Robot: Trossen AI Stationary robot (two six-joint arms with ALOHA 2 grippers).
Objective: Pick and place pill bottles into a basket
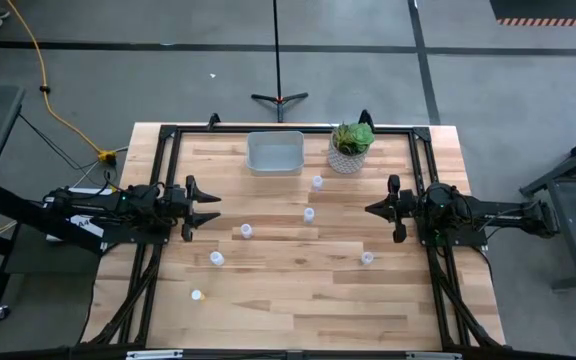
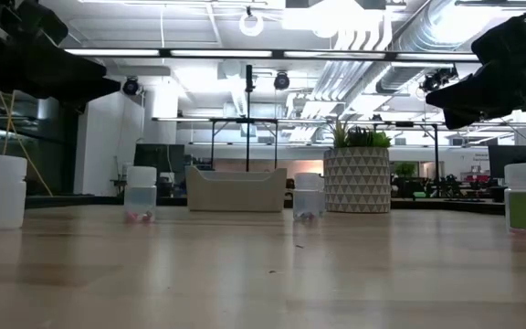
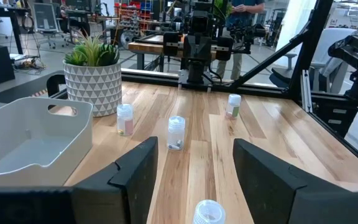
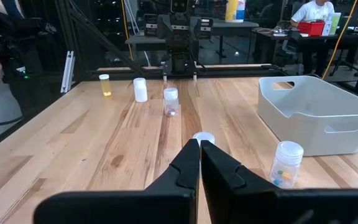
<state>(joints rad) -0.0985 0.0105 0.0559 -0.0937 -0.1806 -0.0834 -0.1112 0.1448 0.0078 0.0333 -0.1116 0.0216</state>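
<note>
Meanwhile, left gripper [image 1: 206, 208] fingers spread, right gripper [image 1: 376, 209] fingers pressed together, both level, facing across table [image 1: 298, 300].

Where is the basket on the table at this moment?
In the high view the basket sits at the table's far edge, near the middle, just left of the potted plant; no bottle shows inside it.

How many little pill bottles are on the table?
6, all on the table, none in the basket: bottles near the plant, mid-table and, left, front left, right.
</note>
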